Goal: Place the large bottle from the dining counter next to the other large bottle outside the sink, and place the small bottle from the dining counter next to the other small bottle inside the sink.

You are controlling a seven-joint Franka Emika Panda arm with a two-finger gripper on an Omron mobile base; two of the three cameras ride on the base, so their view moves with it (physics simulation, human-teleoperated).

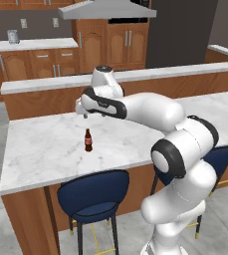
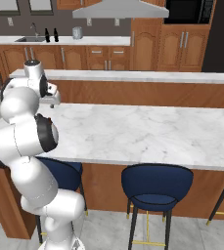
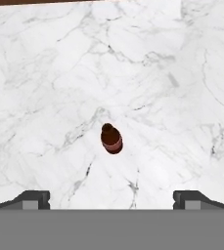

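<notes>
A: Gripper [image 3: 111,200] state?
B: Released, fingers spread wide, hanging above the bottle [image 1: 88,140].
A: Bottle position?
B: Upright on the marble worktop [image 1: 46,149], left part, apart from the gripper.

Home kitchen, pretty clearly. Wooden cabinets [image 2: 99,57] with silver handles along the back wall, grey range hood [image 2: 119,10] up top, built-in dark oven [image 2: 189,10], sink [image 2: 31,38] with a tap in the far worktop. Long marble dining counter [image 2: 147,129] up front with navy bar stools [image 2: 156,188] tucked under, like a breakfast bar
</notes>
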